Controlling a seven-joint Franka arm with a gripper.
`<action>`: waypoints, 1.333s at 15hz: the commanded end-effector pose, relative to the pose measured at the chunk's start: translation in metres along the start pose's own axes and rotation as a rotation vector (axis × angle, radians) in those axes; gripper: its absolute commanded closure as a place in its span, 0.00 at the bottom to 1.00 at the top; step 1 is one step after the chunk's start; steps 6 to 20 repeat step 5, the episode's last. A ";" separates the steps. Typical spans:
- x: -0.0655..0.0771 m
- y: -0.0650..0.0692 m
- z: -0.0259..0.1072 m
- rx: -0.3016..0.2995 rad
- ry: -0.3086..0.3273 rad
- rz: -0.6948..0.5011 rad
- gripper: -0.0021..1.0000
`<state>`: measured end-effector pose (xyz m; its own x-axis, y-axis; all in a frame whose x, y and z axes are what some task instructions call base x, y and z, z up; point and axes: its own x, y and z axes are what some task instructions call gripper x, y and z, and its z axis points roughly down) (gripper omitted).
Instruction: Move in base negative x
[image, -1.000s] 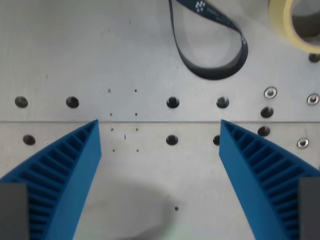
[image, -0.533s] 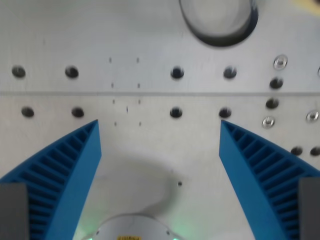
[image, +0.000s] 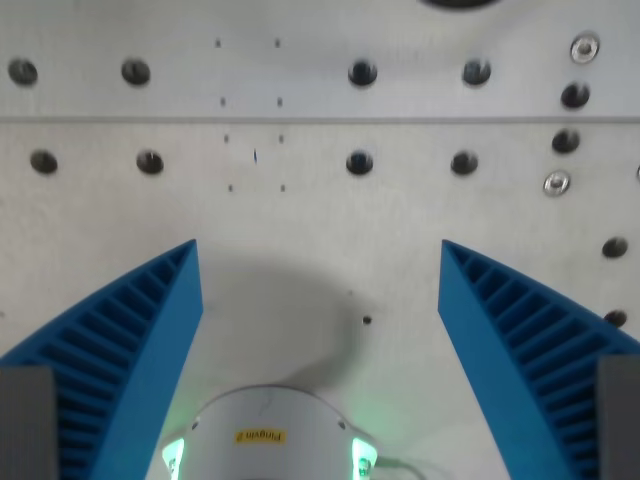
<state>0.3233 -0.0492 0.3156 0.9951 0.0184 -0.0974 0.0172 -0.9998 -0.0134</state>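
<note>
My fingers (image: 130, 350) are bright blue with a ribbed, slatted pattern. The worktop (image: 320, 220) is pale brushed grey, dotted with rows of dark holes and a few silvery screws (image: 557, 182). The white dome (image: 268, 435) carries a yellow label and glows green.

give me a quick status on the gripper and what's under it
Gripper open, holding nothing. Bare metal plate with bolt holes below. White robot base, green lights on, at bottom edge. Nothing between the fingers.
</note>
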 end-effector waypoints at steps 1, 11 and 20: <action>-0.026 0.004 0.001 -0.015 0.092 -0.007 0.00; -0.046 0.003 0.007 -0.015 0.092 -0.007 0.00; -0.046 0.003 0.007 -0.015 0.092 -0.007 0.00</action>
